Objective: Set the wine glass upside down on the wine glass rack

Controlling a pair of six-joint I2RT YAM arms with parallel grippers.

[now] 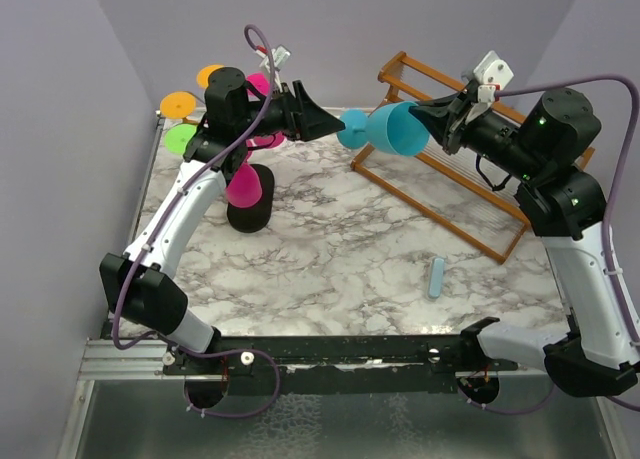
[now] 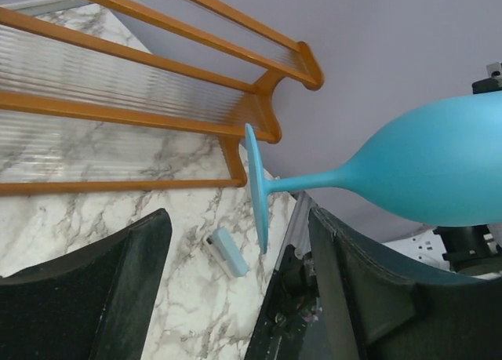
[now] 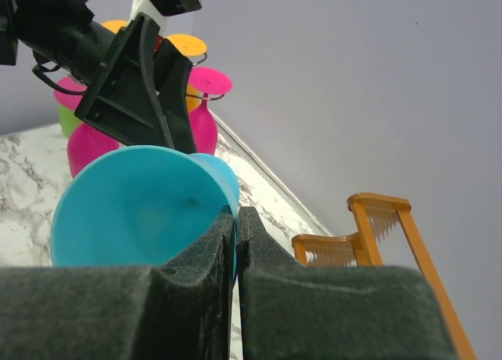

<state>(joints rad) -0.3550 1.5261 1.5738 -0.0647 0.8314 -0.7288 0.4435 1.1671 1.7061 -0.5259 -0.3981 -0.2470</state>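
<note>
The blue wine glass (image 1: pixel 395 129) hangs on its side above the back of the table, foot (image 1: pixel 352 134) pointing left. My right gripper (image 1: pixel 440 114) is shut on its rim, one finger inside the bowl (image 3: pixel 133 211) and one outside. My left gripper (image 1: pixel 325 124) is open just left of the foot. In the left wrist view the foot disc (image 2: pixel 257 183) stands between the spread fingers (image 2: pixel 345 274) without touching either. The wine glass rack (image 1: pixel 250 217) stands at the back left on its black base, with pink (image 1: pixel 244 187), orange (image 1: pixel 179 104) and green glasses hanging from it.
A brown wooden slatted rack (image 1: pixel 450 199) lies at the back right, below and behind the blue glass. A small pale-blue block (image 1: pixel 437 277) lies on the marble table (image 1: pixel 330 269) right of centre. Purple walls close in the back and sides.
</note>
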